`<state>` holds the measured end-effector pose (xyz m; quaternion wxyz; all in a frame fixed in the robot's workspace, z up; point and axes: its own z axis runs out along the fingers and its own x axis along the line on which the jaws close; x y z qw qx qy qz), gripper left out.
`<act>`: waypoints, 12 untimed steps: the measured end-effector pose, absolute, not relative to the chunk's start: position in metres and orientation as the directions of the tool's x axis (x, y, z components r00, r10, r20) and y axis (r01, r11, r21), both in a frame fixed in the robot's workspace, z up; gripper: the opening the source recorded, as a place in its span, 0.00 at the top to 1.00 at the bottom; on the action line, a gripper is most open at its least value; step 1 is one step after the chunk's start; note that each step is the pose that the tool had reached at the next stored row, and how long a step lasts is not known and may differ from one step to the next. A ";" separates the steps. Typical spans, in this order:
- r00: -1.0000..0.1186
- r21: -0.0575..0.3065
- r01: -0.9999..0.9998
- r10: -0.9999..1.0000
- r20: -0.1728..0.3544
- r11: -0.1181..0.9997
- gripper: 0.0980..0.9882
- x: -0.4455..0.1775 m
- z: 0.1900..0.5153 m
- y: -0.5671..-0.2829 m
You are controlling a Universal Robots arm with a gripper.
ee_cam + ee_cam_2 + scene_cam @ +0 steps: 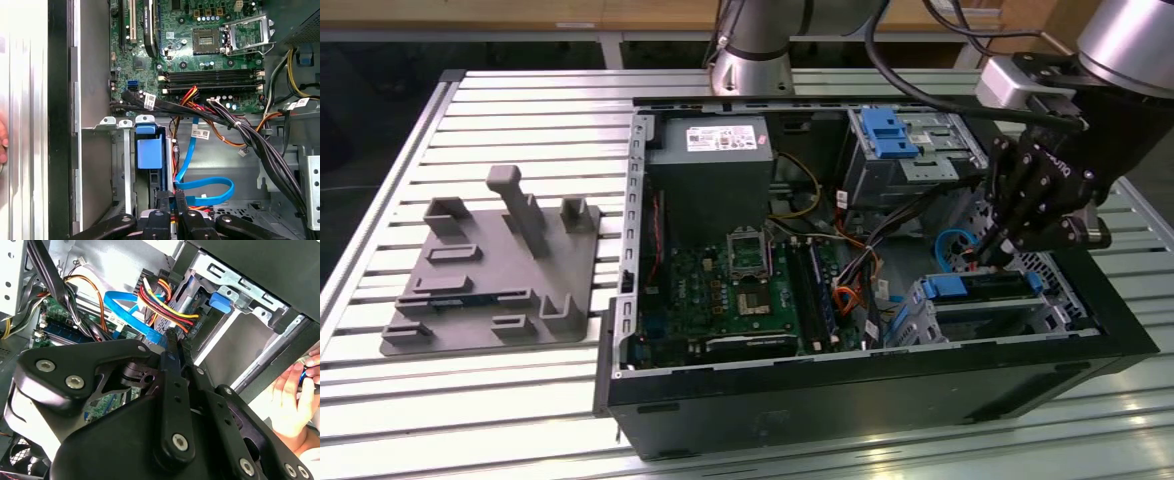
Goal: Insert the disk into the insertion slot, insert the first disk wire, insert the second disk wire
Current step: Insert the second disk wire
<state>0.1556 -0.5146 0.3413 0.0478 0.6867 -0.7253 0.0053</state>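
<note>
Disk seated in insertion slot. End effector just above disk's cabled end, fingers narrowed around the wire plug. Judgement: square plug to socket, press straight, gently.

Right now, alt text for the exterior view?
A black gripper on a robot arm reaches down into an open computer case, just above the blue-framed disk sitting in its silver drive cage at the exterior view's right. A grey plastic fixture lies on the slatted table to the left.
</note>
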 end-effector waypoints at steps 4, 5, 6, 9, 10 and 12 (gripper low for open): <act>-0.052 0.058 -0.997 -0.996 0.070 0.056 0.93 0.156 0.341 -0.519; -0.052 0.058 -0.997 -0.996 0.067 0.056 0.93 0.156 0.341 -0.520; -0.052 0.059 -0.997 -0.996 0.066 0.056 0.93 0.156 0.341 -0.520; -0.052 0.059 -0.997 -0.997 0.063 0.056 0.93 0.156 0.340 -0.521; -0.052 0.059 -0.997 -0.997 0.063 0.056 0.93 0.156 0.340 -0.521; -0.052 0.059 -0.997 -0.997 0.063 0.056 0.93 0.156 0.340 -0.522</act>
